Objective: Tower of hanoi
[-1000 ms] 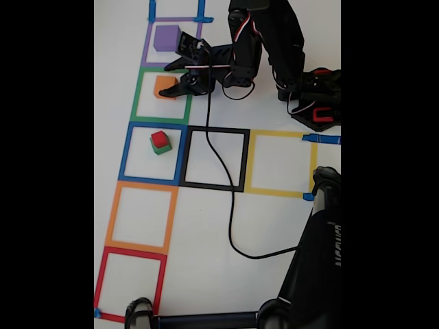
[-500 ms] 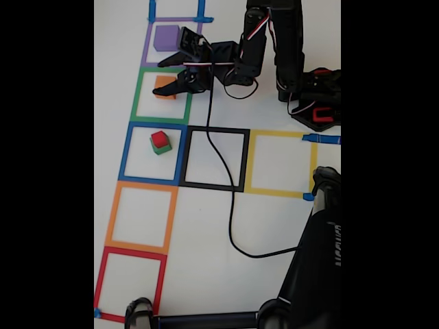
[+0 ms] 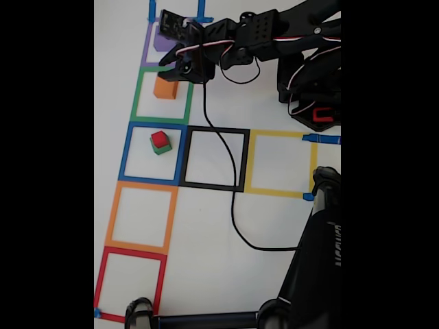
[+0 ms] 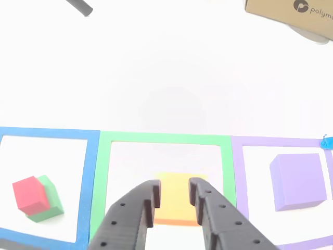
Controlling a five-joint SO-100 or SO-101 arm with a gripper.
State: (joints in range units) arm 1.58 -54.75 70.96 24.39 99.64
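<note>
4 cubes are sitting in 3 taped squares on the white tabletop [image 3: 274, 226]. The purple cube [image 4: 298, 180] is resting in the purple outline. The orange cube [image 4: 177, 205] is lying in the green square [image 4: 166, 139]. The red cube [image 4: 30, 195] is perching on the green cube [image 4: 52, 200] in the blue square [image 4: 93, 182].

You are holding the tool [image 4: 173, 194] directly above the orange cube, its 2 fingers parted only a little, with nothing between them. In the other view the gap looks narrower than the cube's top face. In the fixed view the tool [image 3: 180, 67] is hanging over the border between the purple and green outlines, just above the cube.

Judging by this, you have let go of the orange cube in the green square and are moving away from it. The next move is asking you to draw the empty fingers back, leaving the orange cube where it is. The purple cube is sitting nearby, so mind it as you draw back.
</note>
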